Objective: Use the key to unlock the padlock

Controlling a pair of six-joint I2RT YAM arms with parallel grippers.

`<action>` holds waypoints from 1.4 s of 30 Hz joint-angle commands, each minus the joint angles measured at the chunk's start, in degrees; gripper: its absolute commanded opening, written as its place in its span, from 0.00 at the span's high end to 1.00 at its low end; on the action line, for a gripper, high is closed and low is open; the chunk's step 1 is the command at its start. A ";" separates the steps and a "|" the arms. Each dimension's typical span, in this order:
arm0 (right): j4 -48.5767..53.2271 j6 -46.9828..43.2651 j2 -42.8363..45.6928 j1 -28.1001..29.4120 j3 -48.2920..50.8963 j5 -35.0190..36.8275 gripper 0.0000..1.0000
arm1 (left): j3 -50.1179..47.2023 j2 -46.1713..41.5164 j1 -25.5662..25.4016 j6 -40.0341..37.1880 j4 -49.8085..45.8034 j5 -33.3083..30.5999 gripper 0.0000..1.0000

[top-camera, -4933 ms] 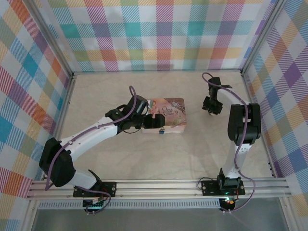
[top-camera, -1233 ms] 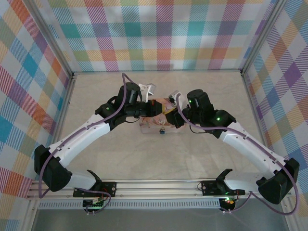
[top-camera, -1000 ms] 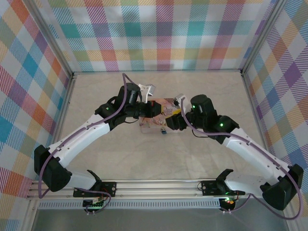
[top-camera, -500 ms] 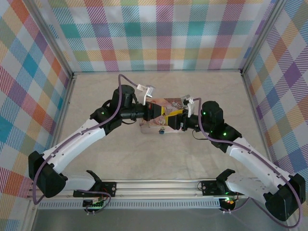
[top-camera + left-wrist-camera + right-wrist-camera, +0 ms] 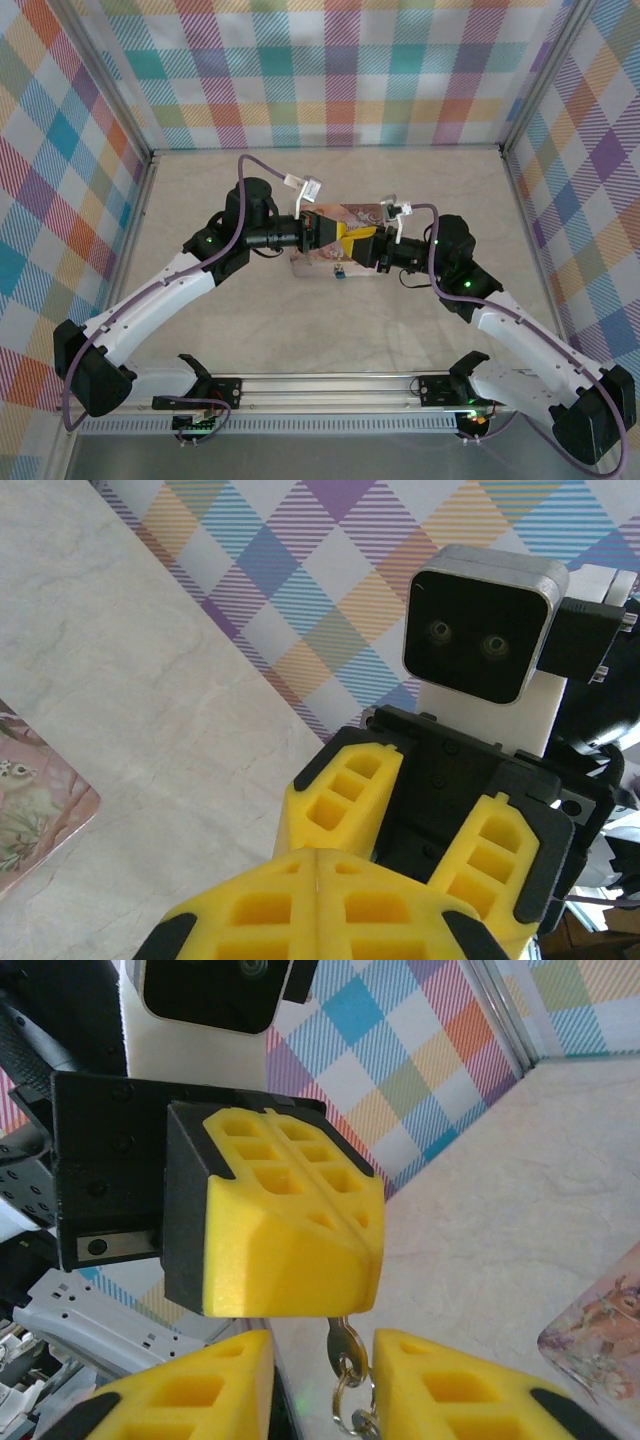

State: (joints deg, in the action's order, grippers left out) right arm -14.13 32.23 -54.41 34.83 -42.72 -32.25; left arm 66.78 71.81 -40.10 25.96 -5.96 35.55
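The left gripper (image 5: 350,1245) has its pads pressed together, pinching the key (image 5: 343,1345), which hangs toward 6 o'clock between the spread fingers of the right gripper (image 5: 318,1385); from above, the padlock (image 5: 338,271) sits at the pink box's (image 5: 355,212) 6 o'clock edge

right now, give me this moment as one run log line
left fingers: shut on key | right fingers: open, flanking key ring | location: over pink box

Plaid walls (image 5: 330,70), pale tabletop (image 5: 480,190).
Tabletop is finished in beige marble-look & enclosed on 3 sides by multicolour check panels; alu. rails (image 5: 330,385) are fitted along near edge; lit evenly.
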 commanded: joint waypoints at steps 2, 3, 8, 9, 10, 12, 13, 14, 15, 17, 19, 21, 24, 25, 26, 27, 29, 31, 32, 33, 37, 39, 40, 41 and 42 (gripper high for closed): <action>-2.74 0.55 0.46 -0.30 -0.35 -2.09 0.75 | -1.13 -1.66 -0.24 0.67 2.51 1.23 1.00; -2.73 0.56 0.27 -0.30 -0.35 -2.33 0.76 | -1.13 -1.70 -0.25 0.68 2.53 1.07 1.00; -2.60 0.47 0.27 -0.29 -0.05 -1.97 0.87 | -1.09 -1.67 -0.25 0.63 2.88 0.92 1.00; -2.61 0.34 0.36 -0.29 0.00 -1.94 0.91 | -1.04 -1.63 -0.25 0.68 2.86 1.01 1.00; -2.36 0.14 0.45 -0.29 0.00 -1.85 0.93 | -0.96 -1.59 -0.25 0.65 2.88 1.02 1.00; -1.83 -0.27 0.62 -0.28 -0.07 -1.31 0.98 | -0.87 -1.57 -0.25 0.63 2.88 1.01 1.00; -1.58 -0.53 0.62 -0.33 -0.17 -1.26 1.00 | -0.79 -1.52 -0.23 0.67 2.88 1.01 1.00; -1.04 -0.89 0.62 -0.29 -0.43 -0.96 1.00 | -0.70 -1.50 -0.25 0.65 2.88 0.93 1.00; -0.15 -1.32 0.58 -0.31 -0.82 -0.51 1.00 | -0.56 -1.44 -0.22 0.68 2.62 0.61 1.00; 1.36 -2.33 0.45 -0.29 -1.31 0.07 1.00 | -0.31 -1.48 -0.24 0.66 1.98 -0.55 0.90; 3.04 -3.32 0.35 -0.30 -1.81 0.76 1.00 | -0.08 -1.62 -0.08 0.81 1.01 -2.01 0.72; 5.14 -4.50 0.44 -0.33 -2.24 1.51 1.00 | 0.10 -1.96 0.42 1.12 -0.17 -3.48 0.60; 6.90 -5.57 0.66 -0.29 -2.40 2.88 1.00 | -0.38 -2.65 1.68 1.96 -0.99 -5.00 0.51; 7.47 -5.83 0.71 -0.29 -2.46 3.13 1.00 | -0.66 -2.97 2.06 2.27 -0.99 -5.24 0.51; 8.16 -6.09 0.70 -0.29 -2.60 3.54 1.00 | -0.98 -3.28 2.42 2.59 -1.12 -5.66 0.50; 8.94 -6.58 0.71 -0.29 -2.79 4.04 1.00 | -1.20 -3.51 2.77 2.92 -1.44 -6.27 0.49; 10.61 -7.53 0.71 -0.29 -3.11 5.39 1.00 | -1.52 -3.65 3.37 3.46 -2.18 -7.04 0.47; 12.43 -8.67 0.62 -0.31 -3.47 7.09 1.00 | -1.90 -3.64 3.99 4.09 -2.93 -7.84 0.46; 13.43 -9.43 0.56 -0.29 -3.66 8.33 1.00 | -1.99 -3.62 4.35 4.71 -3.66 -8.79 0.43; 15.13 -10.52 0.33 -0.31 -4.23 9.97 1.00 | -2.01 -3.58 4.77 5.25 -4.39 -9.87 0.40; 24.62 -16.88 -2.63 0.35 -9.51 18.81 1.00 | -1.79 -2.76 7.05 7.95 -7.86 -14.00 0.33; 28.86 -20.86 -5.13 1.71 -12.93 25.82 1.00 | -1.44 -1.95 8.49 9.45 -9.44 -15.00 0.33; 30.19 -22.62 -6.32 2.41 -14.45 28.98 1.00 | -1.31 -1.58 9.13 10.07 -10.41 -15.49 0.33; 31.36 -24.73 -7.60 3.22 -16.03 32.40 1.00 | -1.30 -1.35 9.90 10.77 -11.75 -15.64 0.33; 32.23 -26.73 -8.69 4.08 -17.50 36.03 1.00 | -1.30 -1.10 10.69 11.48 -12.24 -15.76 0.33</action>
State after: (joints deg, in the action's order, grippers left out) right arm 11.64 14.00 -61.10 37.15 -56.25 -8.56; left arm 65.65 69.84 -31.31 34.35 -14.35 22.17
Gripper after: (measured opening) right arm 0.061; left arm 0.669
